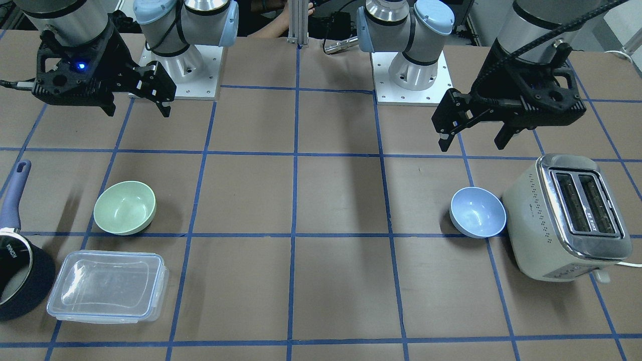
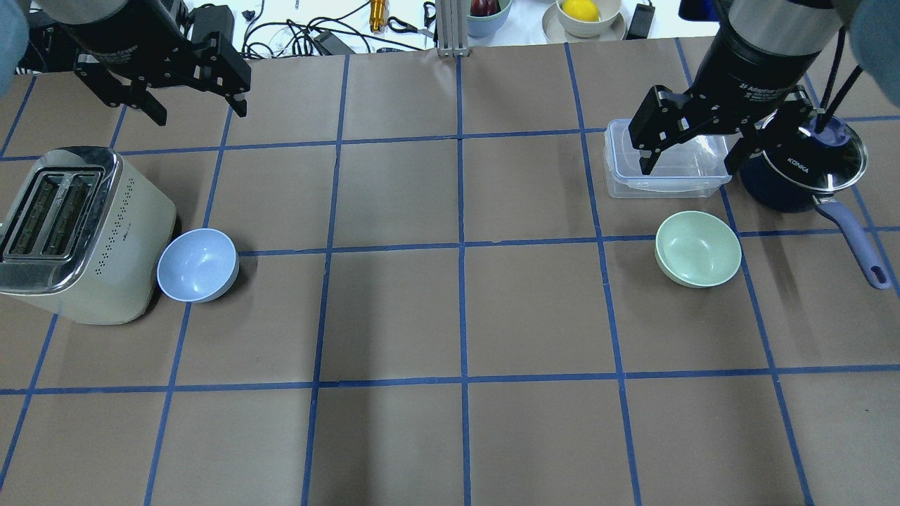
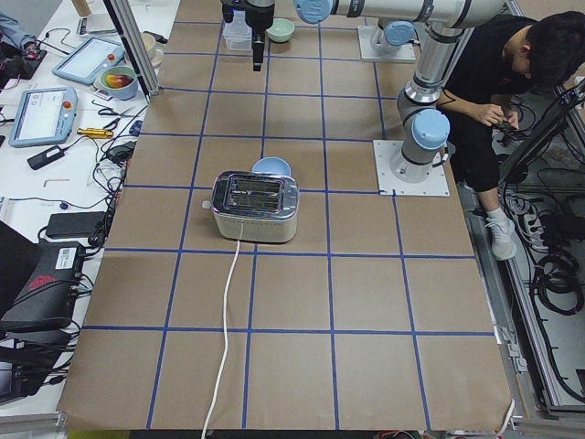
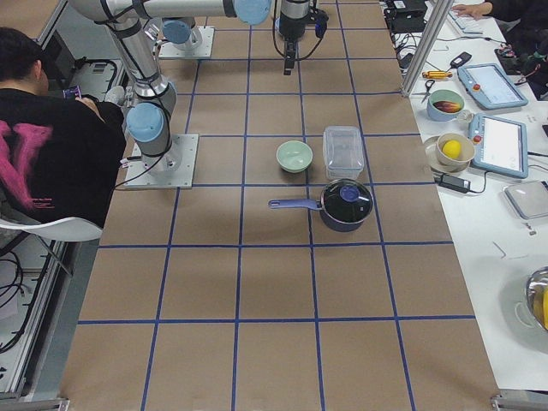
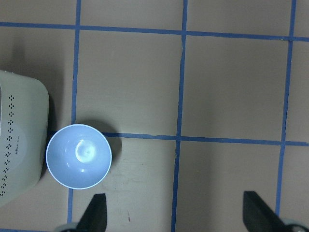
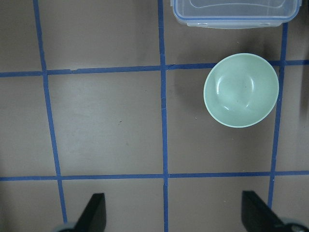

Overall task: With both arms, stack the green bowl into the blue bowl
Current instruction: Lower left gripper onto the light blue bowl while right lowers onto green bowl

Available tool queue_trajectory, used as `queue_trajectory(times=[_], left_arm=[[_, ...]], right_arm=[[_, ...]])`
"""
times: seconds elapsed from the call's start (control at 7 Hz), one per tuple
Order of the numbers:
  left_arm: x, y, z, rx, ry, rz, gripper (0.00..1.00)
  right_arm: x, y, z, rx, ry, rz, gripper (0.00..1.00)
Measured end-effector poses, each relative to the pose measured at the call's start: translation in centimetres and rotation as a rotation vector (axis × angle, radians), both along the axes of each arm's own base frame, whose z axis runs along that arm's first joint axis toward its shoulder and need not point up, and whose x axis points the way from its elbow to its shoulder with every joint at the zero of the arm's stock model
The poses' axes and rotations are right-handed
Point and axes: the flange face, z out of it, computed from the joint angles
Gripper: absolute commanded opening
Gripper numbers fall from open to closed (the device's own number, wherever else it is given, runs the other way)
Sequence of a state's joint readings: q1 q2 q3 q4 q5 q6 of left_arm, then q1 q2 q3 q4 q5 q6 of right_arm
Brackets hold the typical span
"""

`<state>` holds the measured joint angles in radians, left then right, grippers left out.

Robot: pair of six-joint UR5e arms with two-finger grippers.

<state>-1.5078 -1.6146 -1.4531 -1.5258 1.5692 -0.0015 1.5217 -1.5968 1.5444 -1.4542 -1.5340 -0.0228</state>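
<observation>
The pale green bowl (image 1: pixel 125 207) stands upright on the table on my right side, also in the overhead view (image 2: pixel 698 249) and the right wrist view (image 6: pixel 241 90). The pale blue bowl (image 1: pixel 478 211) stands upright on my left side next to a toaster, also in the overhead view (image 2: pixel 197 265) and the left wrist view (image 5: pixel 78 156). My left gripper (image 1: pixel 471 144) hangs open and empty high above the table, behind the blue bowl. My right gripper (image 1: pixel 139 111) hangs open and empty high above, behind the green bowl.
A cream toaster (image 1: pixel 567 215) stands right beside the blue bowl. A clear lidded food container (image 1: pixel 108 293) and a dark navy saucepan (image 1: pixel 20 281) with a purple handle lie near the green bowl. Brown paper with blue tape lines covers the table.
</observation>
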Motion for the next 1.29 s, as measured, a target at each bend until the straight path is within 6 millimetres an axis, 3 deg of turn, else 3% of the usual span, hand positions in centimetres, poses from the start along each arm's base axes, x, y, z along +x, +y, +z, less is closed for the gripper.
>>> queue_trajectory(times=[0.29,0.43,0.57,0.86,1.0,1.29], left_arm=[[-0.1,1.0,-0.7,0.016,-0.001,-0.005,1.00],[0.3,1.1,-2.3,0.052,0.003,-0.008,1.00],[1.2,0.6,-5.9,0.102,0.011,-0.005,1.00],[5.0,0.7,-15.9,0.154,0.018,0.020,1.00],[7.1,1.5,-21.0,0.175,0.015,0.030,1.00],[9.2,2.5,-28.5,0.215,-0.028,0.042,0.97]], right_arm=[[0.0,0.2,0.1,-0.002,0.000,0.000,1.00],[0.2,0.3,0.1,-0.001,0.000,0.003,1.00],[0.6,0.4,0.1,0.000,-0.001,0.009,1.00],[0.4,0.1,-0.6,0.018,0.019,0.007,1.00],[-1.7,-0.6,-1.4,0.039,0.035,-0.021,1.00],[-8.8,-2.5,-4.7,0.072,0.026,-0.072,1.00]])
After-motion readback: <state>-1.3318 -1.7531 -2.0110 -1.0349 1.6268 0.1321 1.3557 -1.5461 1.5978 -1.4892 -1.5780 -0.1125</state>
